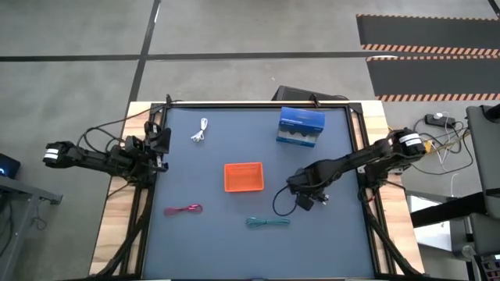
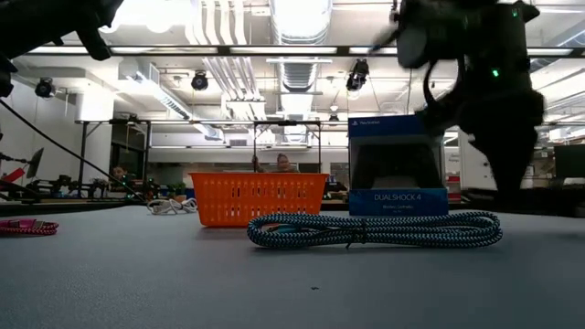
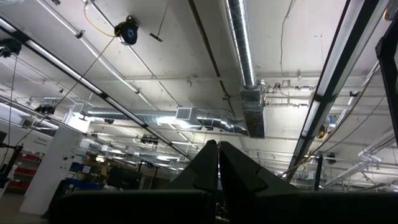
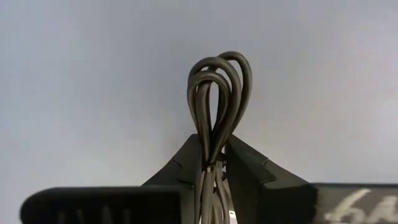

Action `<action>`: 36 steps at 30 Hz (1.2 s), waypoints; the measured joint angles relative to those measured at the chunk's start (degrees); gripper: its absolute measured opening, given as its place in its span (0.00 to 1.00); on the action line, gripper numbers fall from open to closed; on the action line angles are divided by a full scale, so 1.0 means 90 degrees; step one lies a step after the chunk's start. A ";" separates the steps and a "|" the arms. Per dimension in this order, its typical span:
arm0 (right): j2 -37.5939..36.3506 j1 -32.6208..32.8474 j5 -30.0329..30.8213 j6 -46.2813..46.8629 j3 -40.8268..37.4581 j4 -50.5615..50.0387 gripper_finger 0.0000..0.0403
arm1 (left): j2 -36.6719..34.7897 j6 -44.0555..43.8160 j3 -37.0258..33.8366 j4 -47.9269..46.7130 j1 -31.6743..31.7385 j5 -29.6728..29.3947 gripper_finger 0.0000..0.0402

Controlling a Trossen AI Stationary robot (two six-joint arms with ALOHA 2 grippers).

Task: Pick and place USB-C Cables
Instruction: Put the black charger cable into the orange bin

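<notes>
Dark blue-grey table top (image 1: 226, 234) in a warehouse-type room with concrete floor, we see both arms reaching in from the sides. The right gripper (image 1: 306, 200) is clamped on the black coiled thin USB-C cable (image 4: 219, 93); in the right wrist view the loops stick out past the pinched fingers (image 4: 245, 168), and from above a black loop hangs out toward the tray side of the claw. The shallow orange rectangular mesh tray (image 1: 244, 176) sits mid-table, near the right gripper and on the side toward the left arm, a bit farther toward the table's far edge, so we judge the coming move is a short carry across to it, with the right arm clearly the nearer one. Still lying on the table: the teal braided coiled cable (image 1: 268, 222) just on the near side of the right gripper with its long axis across the table, the pink-red coiled cable (image 1: 183, 210) near the left edge, the white coiled cable (image 1: 200, 131) toward the far left. A blue controller box (image 1: 301, 126) stands at the far side. The left gripper (image 3: 217, 163) waits at the table's left edge, pointing up at the ceiling, fingers pressed together on nothing
</notes>
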 joint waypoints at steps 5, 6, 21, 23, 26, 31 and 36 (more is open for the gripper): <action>-0.0580 0.0003 0.0227 0.0083 0.0006 0.0638 0.10 | 0.0005 0.0000 0.0000 0.0000 0.0000 0.0000 0.00; -0.0682 0.0007 0.0289 0.0080 0.0007 0.0768 0.10 | 0.0005 0.0000 0.0000 -0.0001 0.0001 0.0000 0.00; -0.1196 0.0008 0.1071 -0.0982 0.0010 0.3272 0.10 | -0.0005 0.0000 0.0000 0.0000 0.0000 0.0000 0.00; -0.1084 0.0008 0.1181 -0.1229 0.0012 0.3658 0.10 | -0.0005 0.0000 0.0000 0.0000 0.0000 0.0000 0.00; -0.0941 -0.0011 0.1217 -0.1576 0.0012 0.4136 0.10 | -0.0002 0.0000 0.0002 0.0002 0.0000 0.0000 0.00; -0.0814 -0.0100 0.1352 -0.2036 0.0017 0.4771 0.10 | -0.0005 0.0000 0.0000 0.0001 0.0000 0.0000 0.00; -0.0805 -0.0265 0.1370 -0.2382 0.0017 0.5259 0.10 | -0.0017 0.0000 0.0000 0.0000 0.0000 0.0000 0.00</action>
